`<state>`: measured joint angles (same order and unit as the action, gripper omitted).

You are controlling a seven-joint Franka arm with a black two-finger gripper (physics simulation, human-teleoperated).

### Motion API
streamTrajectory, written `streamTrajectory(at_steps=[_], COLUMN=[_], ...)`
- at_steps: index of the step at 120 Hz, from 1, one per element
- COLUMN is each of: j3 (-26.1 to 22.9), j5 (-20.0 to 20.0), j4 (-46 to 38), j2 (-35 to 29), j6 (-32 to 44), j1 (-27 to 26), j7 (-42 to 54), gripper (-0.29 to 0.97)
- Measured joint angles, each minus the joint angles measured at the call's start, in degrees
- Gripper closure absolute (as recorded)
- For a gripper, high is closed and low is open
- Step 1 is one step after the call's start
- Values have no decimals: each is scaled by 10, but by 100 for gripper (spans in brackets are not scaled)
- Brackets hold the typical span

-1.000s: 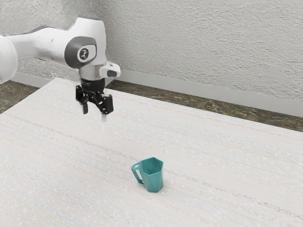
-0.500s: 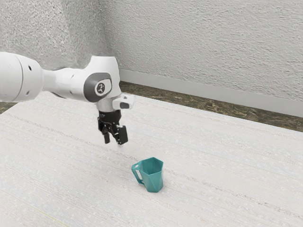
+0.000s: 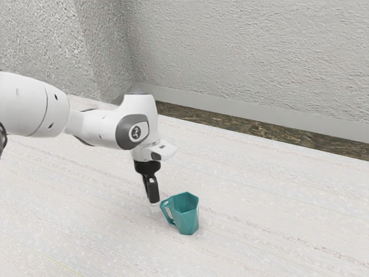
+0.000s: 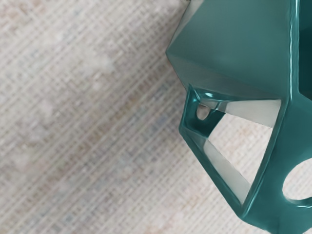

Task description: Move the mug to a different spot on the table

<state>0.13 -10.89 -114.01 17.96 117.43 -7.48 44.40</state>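
Since a second ago the arm (image 3: pixel 86 124) has swung down and toward the exterior view's right, bringing the jaws low over the table (image 3: pixel 277 184), just beside the handle of the teal mug (image 3: pixel 185 212). Seen edge-on, the jaws grip nothing, and I cannot tell how far open they are. The mug stands upright on the table with its handle toward the jaws.
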Motion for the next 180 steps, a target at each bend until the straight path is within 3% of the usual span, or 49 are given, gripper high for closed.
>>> streamTrajectory(at_steps=[30, 70, 116, 166, 180], j3=[-6, -9, -28, -30, -30], j5=[-17, -41, -61, -102, -111], j4=[-2, -34, -17, -16, -16], j2=[18, -13, 27, 34, 34], j6=[31, 56, 106, 114, 112], j1=[0, 2, 4, 6, 6], j7=[78, 145, 189, 241, 256], gripper=[1, 2, 2, 12, 21])
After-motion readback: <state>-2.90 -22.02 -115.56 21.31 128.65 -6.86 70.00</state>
